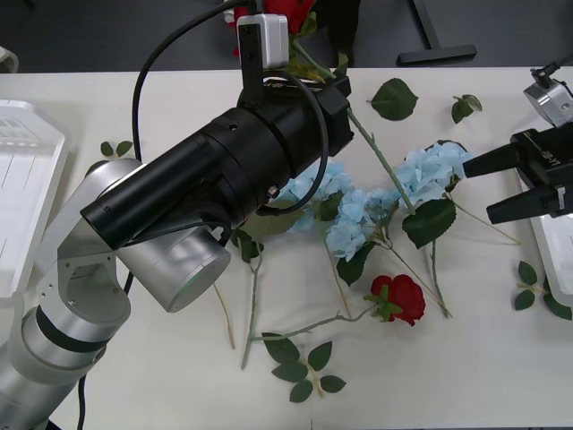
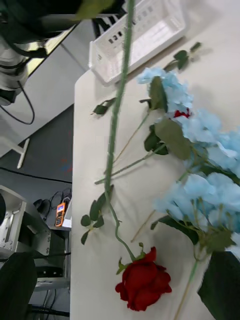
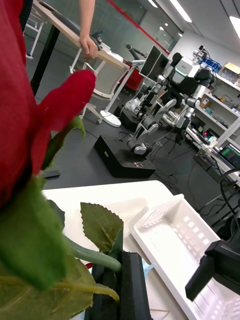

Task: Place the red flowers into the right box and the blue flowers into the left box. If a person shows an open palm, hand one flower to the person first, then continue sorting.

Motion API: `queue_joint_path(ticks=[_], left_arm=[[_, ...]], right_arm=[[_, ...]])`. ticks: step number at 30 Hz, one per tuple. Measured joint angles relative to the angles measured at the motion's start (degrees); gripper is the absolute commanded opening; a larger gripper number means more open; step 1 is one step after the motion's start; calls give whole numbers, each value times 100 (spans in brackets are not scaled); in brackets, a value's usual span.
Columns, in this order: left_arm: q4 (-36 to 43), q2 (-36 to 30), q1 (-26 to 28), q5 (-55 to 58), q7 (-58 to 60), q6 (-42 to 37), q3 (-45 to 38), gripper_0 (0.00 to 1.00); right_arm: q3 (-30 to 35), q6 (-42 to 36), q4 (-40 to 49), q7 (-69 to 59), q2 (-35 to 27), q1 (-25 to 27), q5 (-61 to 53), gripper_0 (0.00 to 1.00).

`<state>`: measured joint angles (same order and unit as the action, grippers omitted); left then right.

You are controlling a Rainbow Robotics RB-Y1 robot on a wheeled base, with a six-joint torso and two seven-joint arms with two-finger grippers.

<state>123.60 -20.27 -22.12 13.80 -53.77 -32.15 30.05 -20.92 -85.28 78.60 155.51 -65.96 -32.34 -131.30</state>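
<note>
My left arm reaches across the surface (image 1: 134, 376) to its far edge, pincer (image 1: 309, 67) hidden behind the wrist, a raised rose (image 1: 291, 13) at its tip, stem (image 1: 380, 161) slanting down toward the blue flowers (image 1: 376, 202). Right pincer (image 1: 501, 188) open, hovering just right of that cluster, in front of the right box (image 1: 548, 260). Second rose (image 1: 400, 298) lies flat near the cluster's front. Left box (image 1: 27, 197) at the left edge. Loose leaves (image 1: 304, 367) scattered around.
</note>
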Motion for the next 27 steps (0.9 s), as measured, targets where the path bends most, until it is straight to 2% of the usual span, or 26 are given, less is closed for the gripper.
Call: queue_joint_path(ticks=[7, 15, 16, 18, 19, 20, 22, 25, 26, 27], left_arm=[[-1, 0, 0, 0, -1, 0, 1, 0], [-1, 0, 0, 0, -2, 0, 1, 0], [-1, 0, 0, 0, -2, 0, 1, 0], [-1, 0, -1, 0, -2, 0, 1, 0], [-1, 0, -1, 0, -2, 0, 1, 0], [-1, 0, -1, 0, -2, 0, 1, 0], [-1, 0, -1, 0, -2, 0, 1, 0], [-1, 0, -1, 0, -3, 0, 1, 0], [-1, 0, -1, 0, -3, 0, 1, 0], [-1, 0, -1, 0, -3, 0, 1, 0]], right_arm=[[0, 317, 480, 0, 288, 0, -335, 100], [0, 649, 804, 0, 551, 0, 278, 98], [0, 687, 848, 0, 579, 0, 351, 92], [0, 755, 960, 0, 618, 0, 492, 72], [0, 799, 1032, 0, 631, 0, 580, 58], [0, 844, 1099, 0, 642, 0, 649, 53], [0, 913, 1253, 0, 662, 0, 775, 28], [0, 948, 1363, 0, 725, 0, 866, 4], [0, 956, 1367, 0, 758, 0, 886, 0], [0, 967, 1367, 0, 791, 0, 912, 0]])
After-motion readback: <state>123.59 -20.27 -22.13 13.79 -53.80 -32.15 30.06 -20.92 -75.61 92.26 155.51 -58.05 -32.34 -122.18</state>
